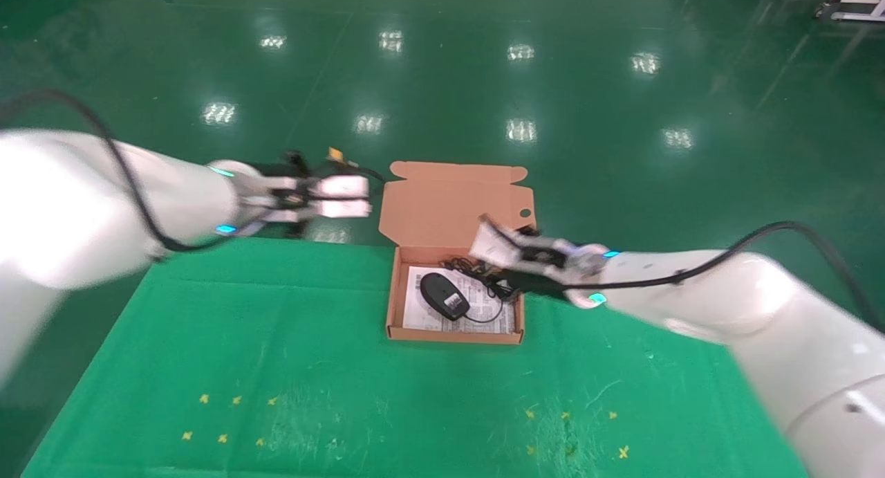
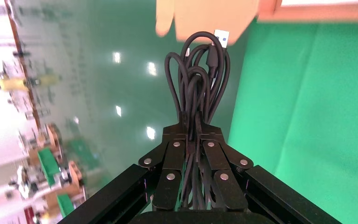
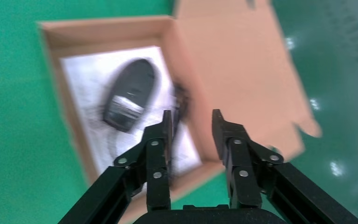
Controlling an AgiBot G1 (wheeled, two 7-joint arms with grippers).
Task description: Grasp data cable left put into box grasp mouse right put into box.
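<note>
My left gripper [image 2: 192, 128] is shut on the data cable [image 2: 198, 79], a looped black bundle with a plug end. In the head view the left gripper [image 1: 359, 198] hangs past the table's far edge, left of the box's flap lid [image 1: 449, 205]. The salmon-orange box [image 1: 395, 291] stands open on the green table. The black mouse [image 1: 444, 295] lies inside it on a white printed sheet, its cord [image 1: 477, 270] beside it. My right gripper [image 1: 494, 263] is open and empty over the box's far right corner. In the right wrist view it [image 3: 191, 123] is to the right of the mouse [image 3: 129, 93].
The green cloth table [image 1: 276, 339] has small yellow marks near its front edge [image 1: 221, 416]. Shiny green floor lies beyond the far edge [image 1: 442, 84]. The raised flap lid [image 3: 233, 56] stands behind the box, between the two grippers.
</note>
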